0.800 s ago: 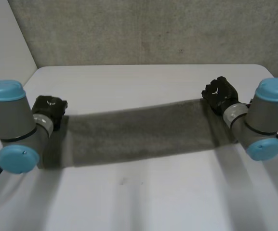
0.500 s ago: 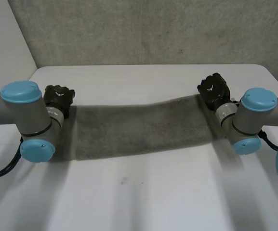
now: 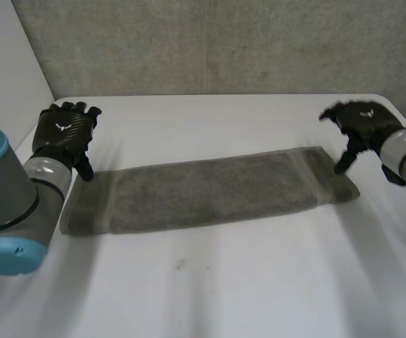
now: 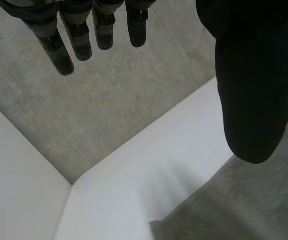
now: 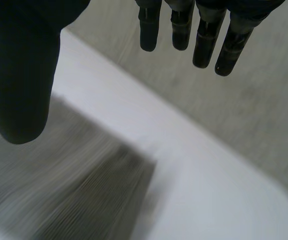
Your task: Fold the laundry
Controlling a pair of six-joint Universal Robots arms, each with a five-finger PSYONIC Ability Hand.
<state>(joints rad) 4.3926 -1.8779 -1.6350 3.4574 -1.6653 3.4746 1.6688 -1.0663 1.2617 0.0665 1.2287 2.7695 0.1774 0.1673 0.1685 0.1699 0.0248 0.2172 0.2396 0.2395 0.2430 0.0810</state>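
Observation:
A grey towel (image 3: pixel 210 190) lies flat across the white table (image 3: pixel 210 282) as a long folded strip. My left hand (image 3: pixel 63 134) hovers open just above and behind the strip's left end, holding nothing. In the left wrist view its fingers (image 4: pixel 76 37) hang straight, with the towel (image 4: pixel 243 205) below the thumb. My right hand (image 3: pixel 361 127) hovers open above the strip's right end, clear of the cloth. The right wrist view has its fingers (image 5: pixel 198 30) straight and apart, and the towel's end (image 5: pixel 64 185) lies under the thumb.
A grey concrete wall (image 3: pixel 217 46) rises behind the table's far edge. A white panel (image 3: pixel 5 63) stands at the table's left side. The table's right corner (image 5: pixel 263 200) lies beyond the towel's end.
Both hands let go of the towel's ends and lifted away, fingers opening. The towel, held stretched between them before, has dropped flat onto the table.

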